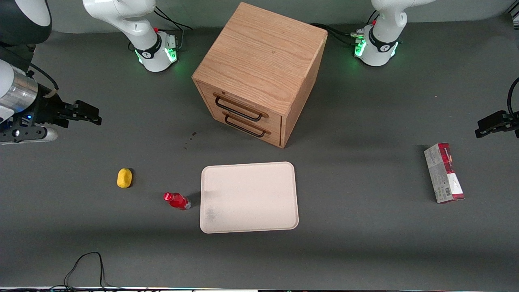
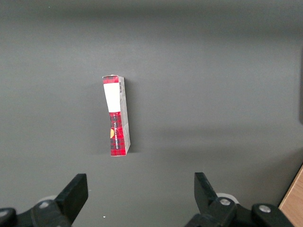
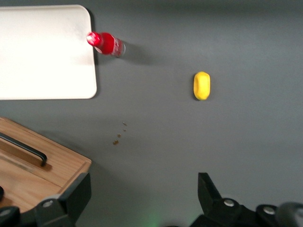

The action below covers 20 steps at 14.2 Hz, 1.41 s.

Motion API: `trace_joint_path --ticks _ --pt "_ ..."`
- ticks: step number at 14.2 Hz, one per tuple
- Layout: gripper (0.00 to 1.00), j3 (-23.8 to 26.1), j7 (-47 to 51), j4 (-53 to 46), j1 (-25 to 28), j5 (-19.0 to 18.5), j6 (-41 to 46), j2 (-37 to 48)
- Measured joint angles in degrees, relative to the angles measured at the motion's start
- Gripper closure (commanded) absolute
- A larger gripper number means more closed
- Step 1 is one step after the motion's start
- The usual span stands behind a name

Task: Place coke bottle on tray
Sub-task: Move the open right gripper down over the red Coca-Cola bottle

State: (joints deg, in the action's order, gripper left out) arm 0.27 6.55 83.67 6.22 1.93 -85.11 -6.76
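Tray sits low in the frame's center, bare; the bottle lies on the tabletop just beside it. Claw hovers upper left, spread, holding nothing.

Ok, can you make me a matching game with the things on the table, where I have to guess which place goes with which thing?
Things:
1. coke bottle
2. yellow lump
3. carton
4. gripper

Places:
A. toward the parked arm's end of the table
B. up in the air, open, holding nothing, toward the working arm's end
C. right beside the tray, on the table
D. alone on the table, between the bottle and the working arm's end

Pairs: 1-C, 2-D, 3-A, 4-B
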Motion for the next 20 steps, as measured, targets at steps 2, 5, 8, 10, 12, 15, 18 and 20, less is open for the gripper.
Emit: trace_joint_path --ticks 2,5,8,10,12,15,18,20 --pt "0.0 0.2 4.8 -5.6 2.9 0.0 1.3 -5.1" --pt "0.0 0.3 11.1 -14.8 7.5 0.0 3.8 -13.0" --pt "0.0 0.3 13.2 -18.8 9.3 0.0 5.2 -16.1" --pt "0.0 0.1 13.3 -19.3 9.3 0.0 5.3 -16.6" --pt "0.0 0.1 13.3 -19.7 9.2 0.0 5.0 -17.6" --pt "0.0 0.1 13.4 -21.8 9.2 0.0 2.1 -22.1" --pt "0.0 0.0 13.7 -24.0 9.2 0.0 -3.0 -28.4" --pt "0.0 0.0 13.8 -24.7 9.2 0.0 -6.6 -32.0"
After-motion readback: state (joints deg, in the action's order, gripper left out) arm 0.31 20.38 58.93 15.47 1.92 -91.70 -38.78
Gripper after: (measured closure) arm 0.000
